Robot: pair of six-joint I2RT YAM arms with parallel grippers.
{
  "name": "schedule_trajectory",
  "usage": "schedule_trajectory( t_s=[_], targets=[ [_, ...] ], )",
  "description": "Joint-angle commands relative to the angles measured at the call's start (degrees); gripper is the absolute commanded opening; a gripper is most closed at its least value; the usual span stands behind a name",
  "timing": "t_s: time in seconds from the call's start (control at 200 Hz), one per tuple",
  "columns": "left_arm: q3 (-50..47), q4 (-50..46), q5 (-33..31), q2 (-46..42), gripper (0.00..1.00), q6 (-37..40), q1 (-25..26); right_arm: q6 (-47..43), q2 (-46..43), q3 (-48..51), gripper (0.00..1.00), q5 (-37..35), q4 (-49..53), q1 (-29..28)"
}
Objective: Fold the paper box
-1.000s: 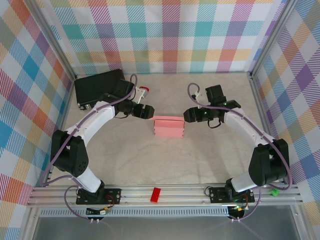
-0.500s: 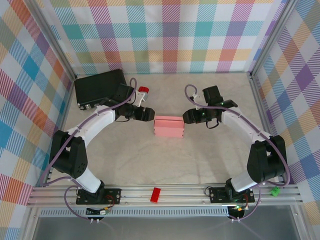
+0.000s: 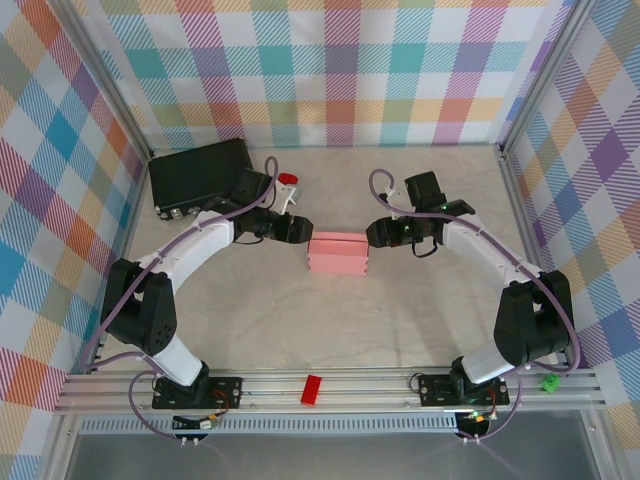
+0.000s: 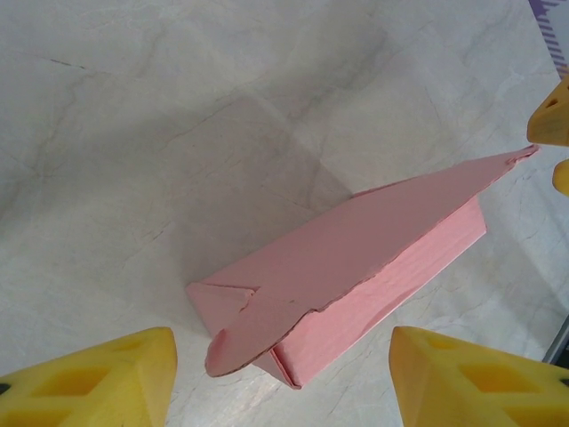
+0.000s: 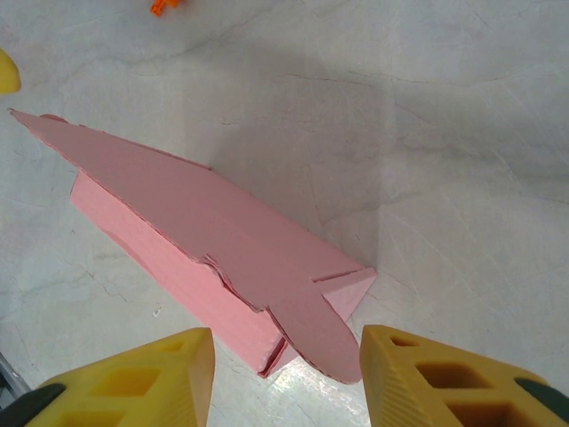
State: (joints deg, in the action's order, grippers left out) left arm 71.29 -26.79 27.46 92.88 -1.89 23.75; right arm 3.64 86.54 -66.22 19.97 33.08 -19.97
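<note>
Lying well to the left of the paper box, toward the far side of the bench, is a black case. A small red-capped thing sits between case and box, nearer the case. The left arm curves in from the box's left, and the left jaws end just beside the box's left end, at its far corner. In the left wrist view they stand wide apart, one yellow fingertip on either side of that end, touching nothing and holding nothing. The box itself is pale pink, shallow and rectangular, and rests on the bench between the two arms. Its lid flap lies over the top, seemingly a little raised along one edge, and a rounded tab sticks out past each end. Just beside the box's right end, the right jaws on the right arm are likewise spread wide and empty, yellow fingertips flanking the tab.
</note>
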Motion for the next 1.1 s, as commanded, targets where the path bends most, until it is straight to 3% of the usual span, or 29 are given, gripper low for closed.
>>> schedule_trajectory(
  t_s=[0.0,0.755,1.095],
  targets=[
    [-0.16,-0.02,1.09,0.85,0.62,0.92,1.00,-0.16,0.47,0.78,0.46,-0.19,0.37,-0.44],
    [-1.85,-0.59,-1.16,0.90,0.53,0.88,2.53,0.29,1.35,1.70,0.40,-0.61,0.04,-0.69],
    [-2.47,-0.20,-1.17,0.63,0.44,0.61,2.62,0.67,1.33,1.88,0.34,-0.72,-0.11,-0.78]
  ],
)
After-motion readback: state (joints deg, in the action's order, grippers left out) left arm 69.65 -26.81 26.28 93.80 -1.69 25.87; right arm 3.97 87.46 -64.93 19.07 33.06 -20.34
